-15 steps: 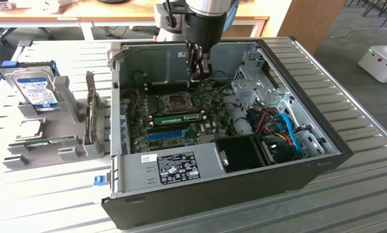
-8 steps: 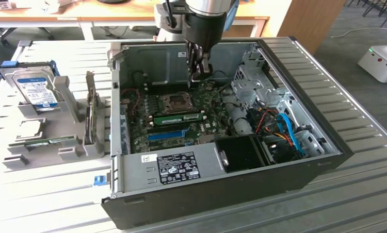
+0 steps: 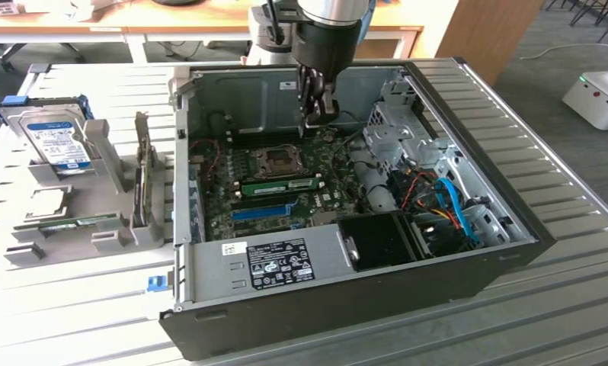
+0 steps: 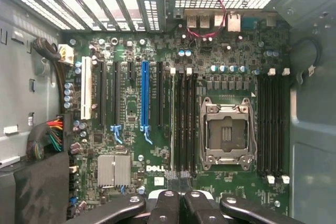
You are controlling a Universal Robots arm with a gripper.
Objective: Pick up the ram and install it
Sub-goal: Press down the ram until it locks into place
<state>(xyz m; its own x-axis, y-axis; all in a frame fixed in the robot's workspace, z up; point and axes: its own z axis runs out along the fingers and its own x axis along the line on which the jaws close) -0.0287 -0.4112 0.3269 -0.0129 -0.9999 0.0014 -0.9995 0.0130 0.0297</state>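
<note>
The ram, a long green stick with a white label, stands on edge in a slot on the motherboard inside the open computer case, between the processor socket and the blue expansion slot. My gripper hangs inside the case above the board, beyond the ram, shut with nothing between its fingers. In the wrist view the shut gripper hovers over the near ends of the black memory slots beside the processor socket. The ram's thin top edge shows there.
To the exterior view's left of the case, a grey rack holds a silver hard drive with a blue label and another green stick. The drive cage and cables crowd the board's right side in that view.
</note>
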